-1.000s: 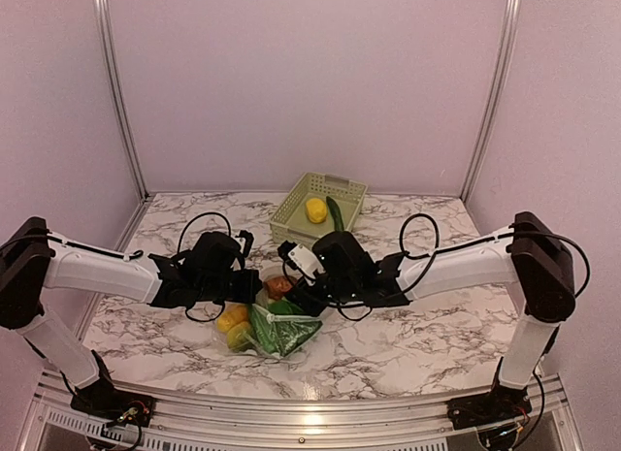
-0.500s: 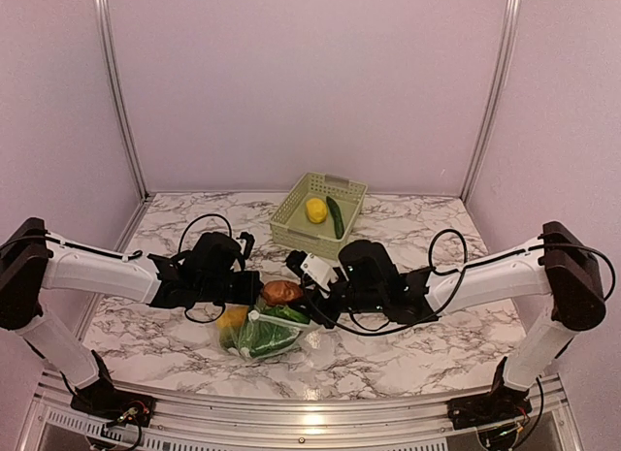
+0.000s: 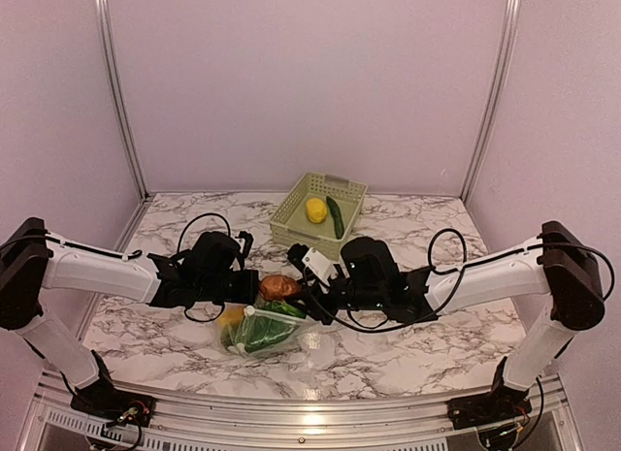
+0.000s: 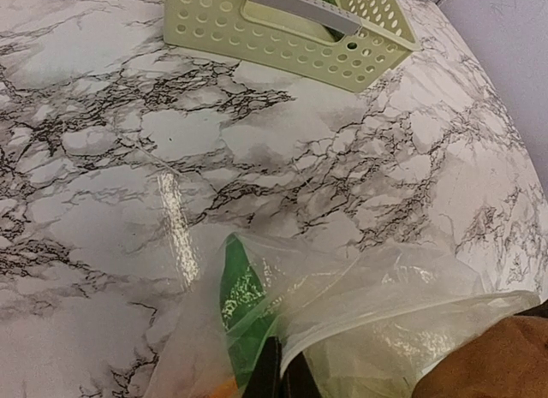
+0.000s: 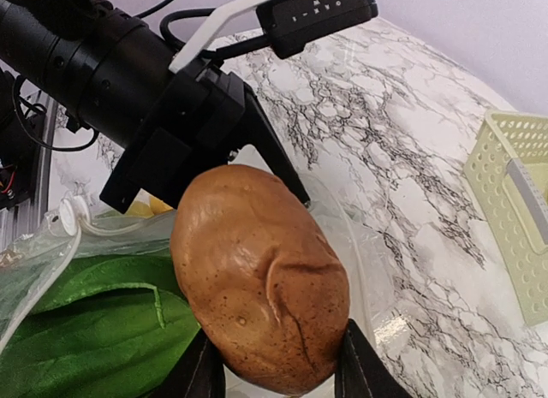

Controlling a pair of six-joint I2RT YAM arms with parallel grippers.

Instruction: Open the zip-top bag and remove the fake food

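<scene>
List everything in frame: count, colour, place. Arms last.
marble-pattern table top: 1, white with grey veins, under everything
slotted plastic basket: 1, pale green, far centre of the table
plastic lemon: 1, yellow, in the basket
long plastic pod: 1, dark green, in the basket beside the lemon
clear crinkly zip-top bag: 1, transparent, near centre, between the grippers
leafy plastic vegetable: 1, green, inside the bag
rounded plastic fruit: at least 1, yellow-orange, inside the bag, left side
potato-shaped plastic piece: 1, brown, above the bag, between the right gripper's fingers
left gripper: 1, black, shut on the bag's edge
right gripper: 1, black, shut on the brown piece
</scene>
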